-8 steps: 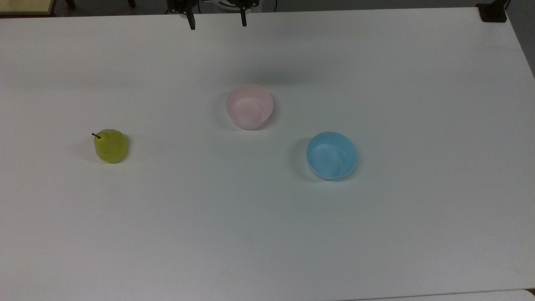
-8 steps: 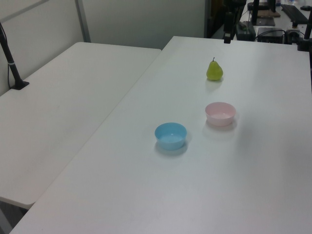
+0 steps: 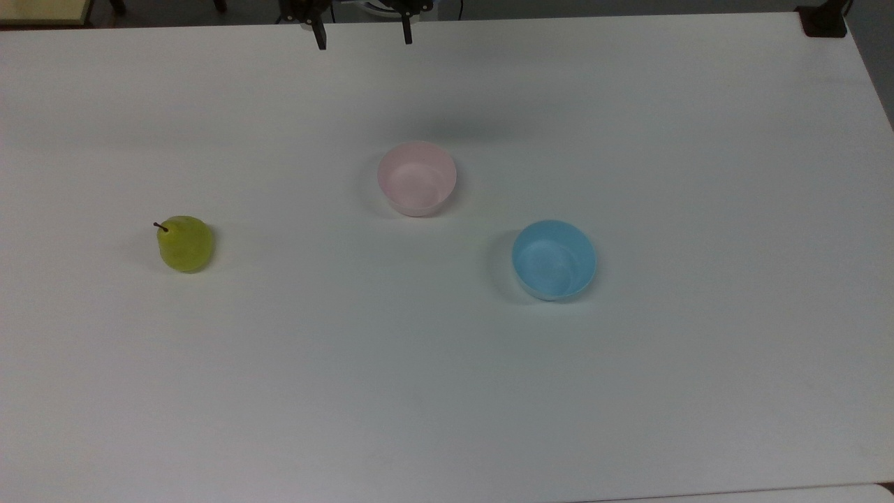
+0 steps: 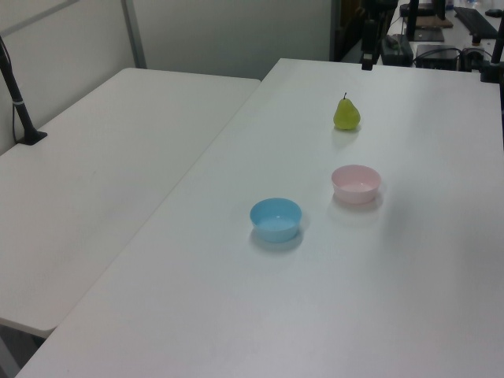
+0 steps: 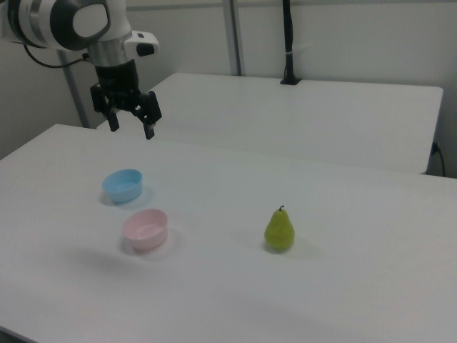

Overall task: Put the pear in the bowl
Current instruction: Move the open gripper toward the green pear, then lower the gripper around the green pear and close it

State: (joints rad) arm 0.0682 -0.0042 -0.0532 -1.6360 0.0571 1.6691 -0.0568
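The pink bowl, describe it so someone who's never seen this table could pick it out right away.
On the big white table, two small round bowls stand near the middle, apart from each other. In the top view, the pink bowl is the one nearer the pear and nearer the table's far edge. Its pale pink colour sets it apart from the similar-sized light blue bowl.

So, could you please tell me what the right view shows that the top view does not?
The right view alone shows the arm's white wrist above the open gripper, hanging well above the table, plus a second white table behind. The top view alone shows a black clamp at the table's far corner on the top view's right. Both share the pear standing upright, the pink bowl, the blue bowl, and the two spread gripper fingers.
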